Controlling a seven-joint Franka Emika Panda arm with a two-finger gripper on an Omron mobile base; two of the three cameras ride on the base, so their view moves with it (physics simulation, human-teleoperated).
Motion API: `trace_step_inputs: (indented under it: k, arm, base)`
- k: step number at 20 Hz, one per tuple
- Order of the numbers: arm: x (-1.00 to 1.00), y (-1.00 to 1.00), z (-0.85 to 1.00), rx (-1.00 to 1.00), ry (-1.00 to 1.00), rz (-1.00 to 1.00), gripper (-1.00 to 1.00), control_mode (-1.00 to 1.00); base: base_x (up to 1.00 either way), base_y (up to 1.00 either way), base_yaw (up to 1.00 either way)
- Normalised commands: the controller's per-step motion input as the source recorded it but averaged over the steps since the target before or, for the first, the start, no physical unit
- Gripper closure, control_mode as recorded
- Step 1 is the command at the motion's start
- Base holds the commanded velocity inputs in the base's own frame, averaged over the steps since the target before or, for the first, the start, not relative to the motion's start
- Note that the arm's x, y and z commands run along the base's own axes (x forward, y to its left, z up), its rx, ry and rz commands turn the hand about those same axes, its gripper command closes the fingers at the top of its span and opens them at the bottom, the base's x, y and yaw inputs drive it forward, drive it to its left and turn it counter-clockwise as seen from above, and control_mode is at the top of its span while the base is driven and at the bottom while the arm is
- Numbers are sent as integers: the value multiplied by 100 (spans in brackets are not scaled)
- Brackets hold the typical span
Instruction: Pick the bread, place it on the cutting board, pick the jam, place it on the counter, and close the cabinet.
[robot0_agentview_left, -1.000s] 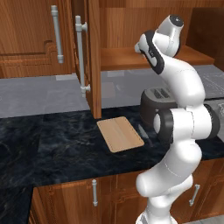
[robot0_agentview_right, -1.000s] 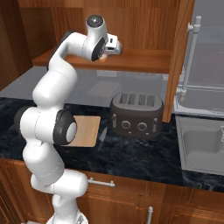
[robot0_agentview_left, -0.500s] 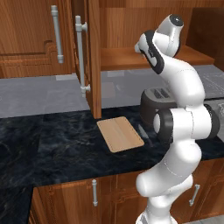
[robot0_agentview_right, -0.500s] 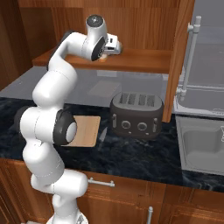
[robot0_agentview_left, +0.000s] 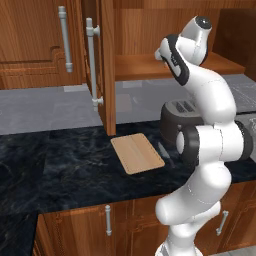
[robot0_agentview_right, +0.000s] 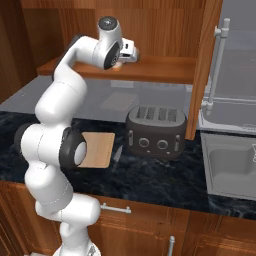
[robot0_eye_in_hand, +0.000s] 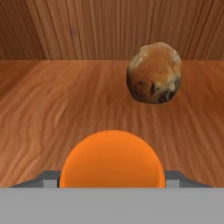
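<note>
Arm unmoved since earlier frame. Hand inside open cabinet, at jam; grip state unclear. Bread beyond jam on shelf. Cutting board bare.

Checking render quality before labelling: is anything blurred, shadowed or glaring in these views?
Hand view: the bread is sharp and evenly lit, the jam is a flat orange dome cut by the bottom edge. Left base view: the cutting board is crisp, no glare. Right base view: the counter shows a soft marbled sheen.
</note>
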Motion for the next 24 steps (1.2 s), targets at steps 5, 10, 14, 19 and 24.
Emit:
trace_step_inputs:
  k: [5, 10, 14, 19, 24]
  arm:
    - [-29, 0, 0, 0, 0, 0, 100, -100]
    - [-30, 0, 0, 0, 0, 0, 100, -100]
    - [-36, 0, 0, 0, 0, 0, 100, -100]
    - [-44, 0, 0, 0, 0, 0, 100, -100]
    - [-50, -3, 0, 0, 0, 0, 100, -100]
  base:
    - [0, 0, 0]
    - [0, 0, 0]
    - [0, 0, 0]
    - [0, 0, 0]
    - [0, 0, 0]
